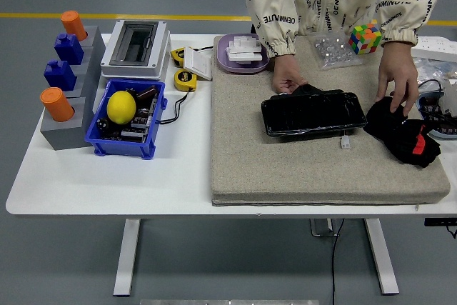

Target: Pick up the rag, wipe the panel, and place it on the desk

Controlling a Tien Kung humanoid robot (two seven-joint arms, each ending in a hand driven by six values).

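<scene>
A glossy black panel (pixel 311 113) lies flat on the beige mat (pixel 285 169), right of centre. A black rag with a red patch (pixel 402 135) sits crumpled on the mat just right of the panel. A person stands at the far side. One of the person's hands (pixel 287 75) rests on the panel's far left corner. The other hand (pixel 397 76) touches the top of the rag with its fingertips. Neither robot arm nor hand shows in the head view.
A blue bin (pixel 127 120) with a yellow lemon (pixel 121 106) stands at the left, beside a grey block rack (pixel 68 98) with orange and blue pegs. Behind are a white box (pixel 136 49), tape measures (pixel 186 78), a purple tray (pixel 243 53), a colour cube (pixel 363 38) and a bag of small parts (pixel 330 51).
</scene>
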